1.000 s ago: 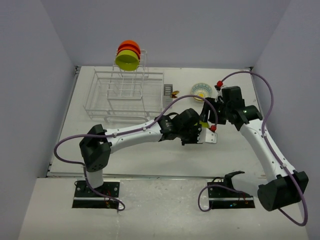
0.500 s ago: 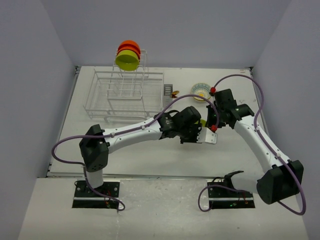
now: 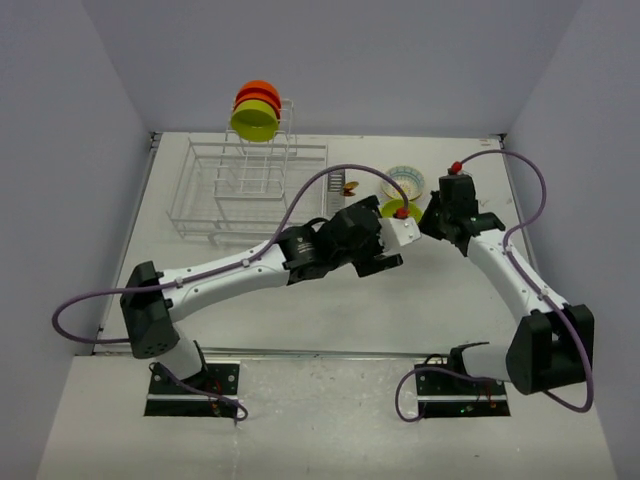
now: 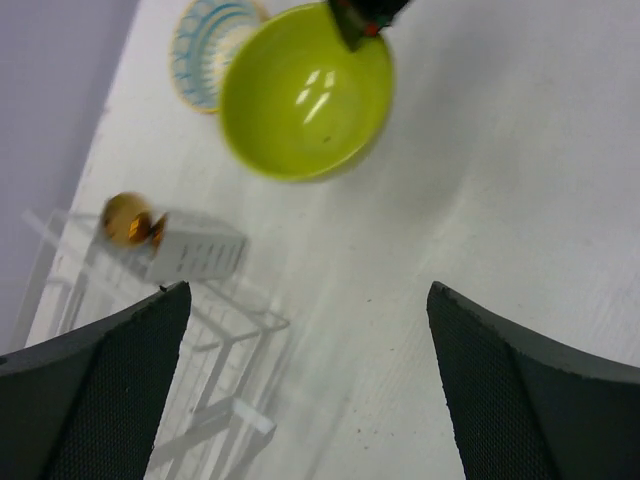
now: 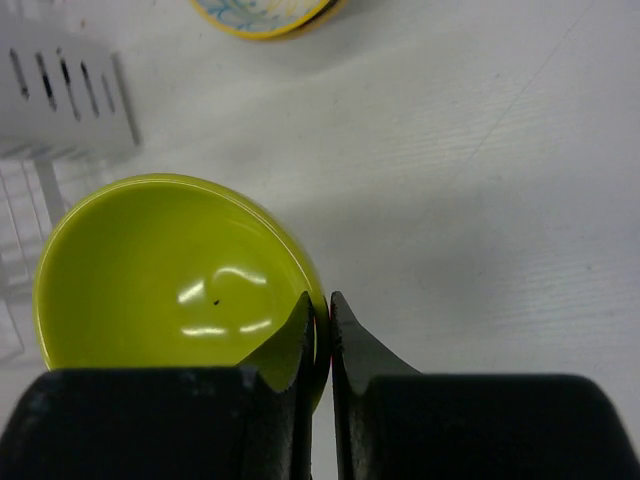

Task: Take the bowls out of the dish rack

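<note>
1. While the right gripper pinches the rim of the green bowl, one finger inside and one outside, the left gripper stands spread wide, holding nothing.
2. That bowl is just off the basket end of the dish rack, next to a patterned bowl on the table.
3. It looks light, stiff and glossy, so probably slippery; the rim seems the sensible hold.
4. More bowls sit stacked atop the rack's tall tier.

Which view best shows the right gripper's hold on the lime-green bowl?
Right wrist view: the right gripper is shut on the rim of the lime-green bowl, a finger each side. The left wrist view shows the whole bowl but only the fingertips. The top view hides most of it behind the left arm.
</note>
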You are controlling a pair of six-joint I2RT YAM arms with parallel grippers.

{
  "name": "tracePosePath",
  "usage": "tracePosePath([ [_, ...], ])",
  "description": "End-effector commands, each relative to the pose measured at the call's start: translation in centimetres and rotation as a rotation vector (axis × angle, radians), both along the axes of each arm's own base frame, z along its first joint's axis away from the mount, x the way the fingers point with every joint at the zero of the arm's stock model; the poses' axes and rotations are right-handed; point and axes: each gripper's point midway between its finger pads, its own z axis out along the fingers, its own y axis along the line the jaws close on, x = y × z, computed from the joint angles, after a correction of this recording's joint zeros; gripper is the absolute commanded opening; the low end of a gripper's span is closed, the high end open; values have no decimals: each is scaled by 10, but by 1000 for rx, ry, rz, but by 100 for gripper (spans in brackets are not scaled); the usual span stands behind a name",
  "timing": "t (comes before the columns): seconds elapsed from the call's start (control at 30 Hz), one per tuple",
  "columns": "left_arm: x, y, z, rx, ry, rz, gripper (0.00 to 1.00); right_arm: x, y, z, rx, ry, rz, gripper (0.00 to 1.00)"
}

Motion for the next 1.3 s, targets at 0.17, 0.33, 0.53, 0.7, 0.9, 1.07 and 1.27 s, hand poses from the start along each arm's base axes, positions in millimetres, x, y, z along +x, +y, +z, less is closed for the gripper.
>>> tracePosePath([
  [0.17, 69, 139, 146, -544, -97, 866, 100, 86, -21, -46, 61, -69, -321, 0],
  [0.33, 69, 195, 200, -817, -100, 1046, 100, 85, -21, -83, 62, 15, -357, 0],
  [0.53, 92, 227, 234, -1019, -123, 1095, 100, 64, -21, -91, 86, 33, -369, 56],
  [0.7, 158, 236, 224, -1148, 117, 1090, 100, 48, -25, -41, 111, -75, -355, 69],
  [0.9, 206, 249, 214, -1371, 292, 1121, 100, 12, -41, 37, 126, -286, -355, 88],
  [1.07, 235, 261, 187, -1504, 349, 1226, 100, -25, -26, 91, 232, -474, -216, 90],
  [1.27, 247, 269, 160, -1589, 392, 1336, 83, -54, -18, 113, 285, -555, -141, 88],
])
